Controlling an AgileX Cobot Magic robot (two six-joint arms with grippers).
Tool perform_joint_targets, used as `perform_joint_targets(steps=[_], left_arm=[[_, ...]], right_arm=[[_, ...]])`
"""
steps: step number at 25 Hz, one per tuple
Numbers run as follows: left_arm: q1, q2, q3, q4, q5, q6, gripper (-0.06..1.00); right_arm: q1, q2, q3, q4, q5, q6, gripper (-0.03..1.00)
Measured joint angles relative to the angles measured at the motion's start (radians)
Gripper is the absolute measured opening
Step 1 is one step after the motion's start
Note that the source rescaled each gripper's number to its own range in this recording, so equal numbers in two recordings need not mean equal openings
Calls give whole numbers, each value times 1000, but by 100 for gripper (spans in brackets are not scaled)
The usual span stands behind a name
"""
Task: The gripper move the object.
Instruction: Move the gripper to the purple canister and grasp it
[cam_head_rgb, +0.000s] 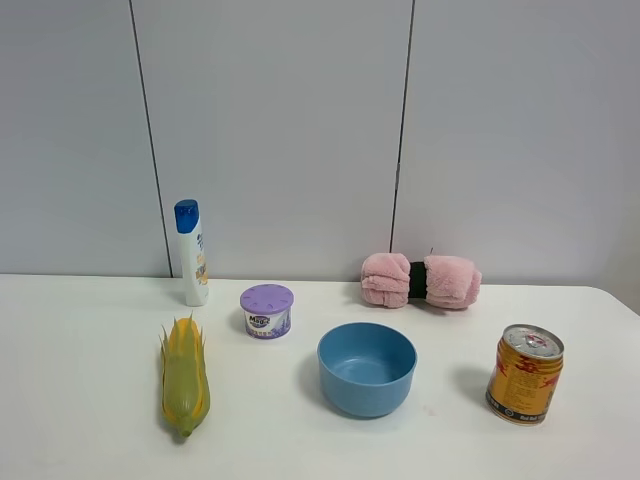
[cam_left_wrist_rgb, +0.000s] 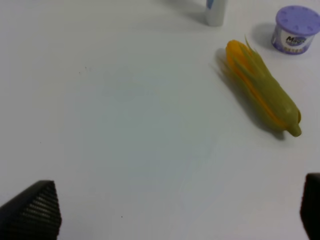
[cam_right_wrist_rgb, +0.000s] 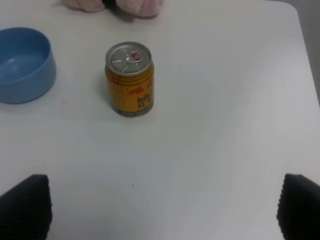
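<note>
The small round tub (cam_head_rgb: 266, 311) with a lilac perforated lid stands upright on the white table, left of the blue bowl (cam_head_rgb: 367, 368). It also shows in the left wrist view (cam_left_wrist_rgb: 297, 29), far from my left gripper (cam_left_wrist_rgb: 170, 212), which is open and empty above bare table. My right gripper (cam_right_wrist_rgb: 160, 207) is open and empty, with the gold can (cam_right_wrist_rgb: 130, 79) standing apart in front of it. Neither gripper shows in the exterior high view.
A toy corn cob (cam_head_rgb: 185, 376) lies left of the tub. A white bottle with a blue cap (cam_head_rgb: 191, 252) stands behind it. A pink plush roll (cam_head_rgb: 421, 281) lies at the back. The gold can (cam_head_rgb: 526, 373) stands right of the bowl. The table's right edge (cam_right_wrist_rgb: 307, 65) is near.
</note>
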Motion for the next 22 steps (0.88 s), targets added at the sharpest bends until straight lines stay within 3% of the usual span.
perform_joint_targets(steps=[1,22], left_arm=[[0,0,0,0,0,0,91],[0,0,0,0,0,1,91]], right_arm=[[0,0,0,0,0,0,100],[0,0,0,0,0,0,100]])
